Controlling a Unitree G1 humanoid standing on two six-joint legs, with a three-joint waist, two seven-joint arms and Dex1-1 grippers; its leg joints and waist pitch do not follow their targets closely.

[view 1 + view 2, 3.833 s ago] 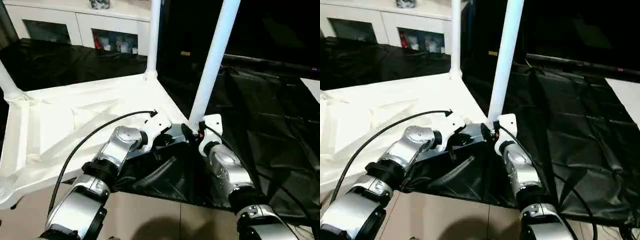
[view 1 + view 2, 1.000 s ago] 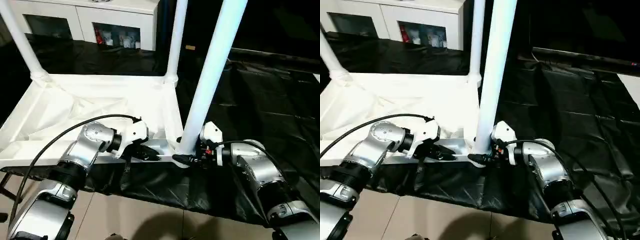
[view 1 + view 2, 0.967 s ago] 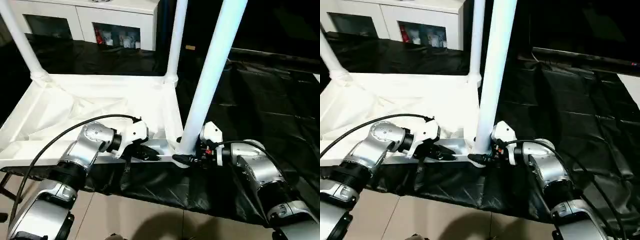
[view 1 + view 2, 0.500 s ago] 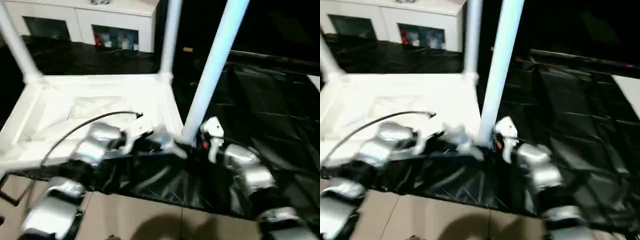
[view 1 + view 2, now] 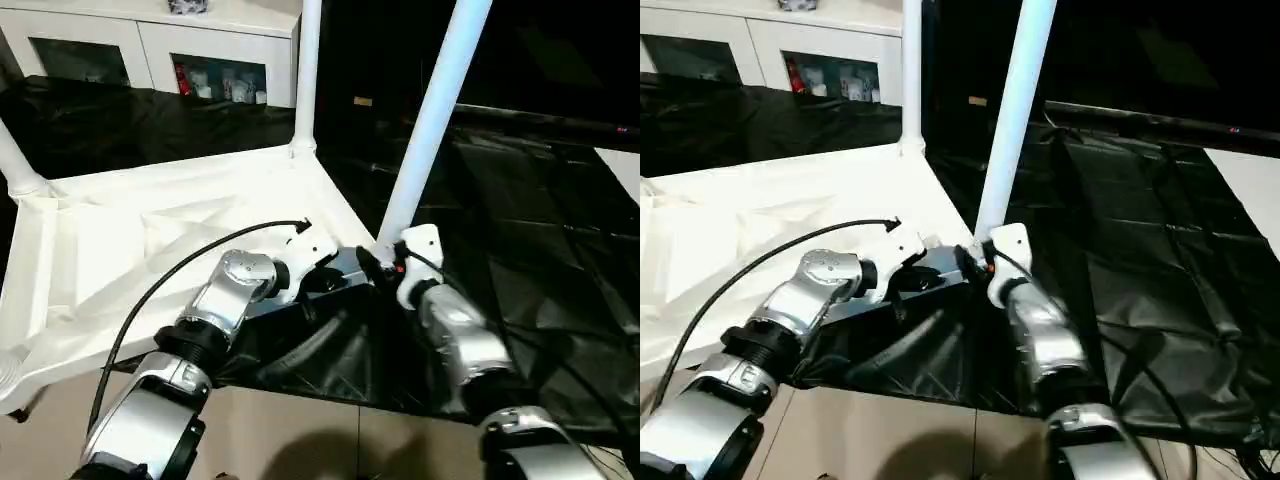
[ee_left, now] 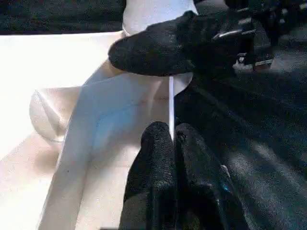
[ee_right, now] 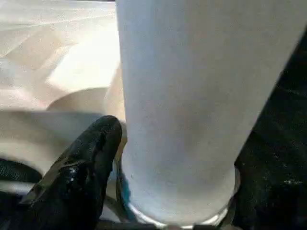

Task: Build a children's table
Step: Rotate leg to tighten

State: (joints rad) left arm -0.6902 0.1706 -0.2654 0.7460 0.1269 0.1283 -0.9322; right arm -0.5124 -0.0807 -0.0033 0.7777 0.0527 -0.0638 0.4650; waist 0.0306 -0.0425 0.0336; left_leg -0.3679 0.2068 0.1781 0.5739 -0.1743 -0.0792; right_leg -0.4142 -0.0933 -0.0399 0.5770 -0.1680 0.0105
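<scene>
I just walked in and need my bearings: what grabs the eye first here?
The upturned white tabletop on black sheeting, with white tube legs rising from its corners. Both end effectors meet at the near right corner: the left end effector shut on the tabletop's edge, the right end effector at the base of the nearest leg.

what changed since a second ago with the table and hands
The white ribbed plastic tabletop hardly moved, its near corner with the white tube leg staying where it was. Left hand stays pinched on its rim, right hand stays at that leg's base.
</scene>
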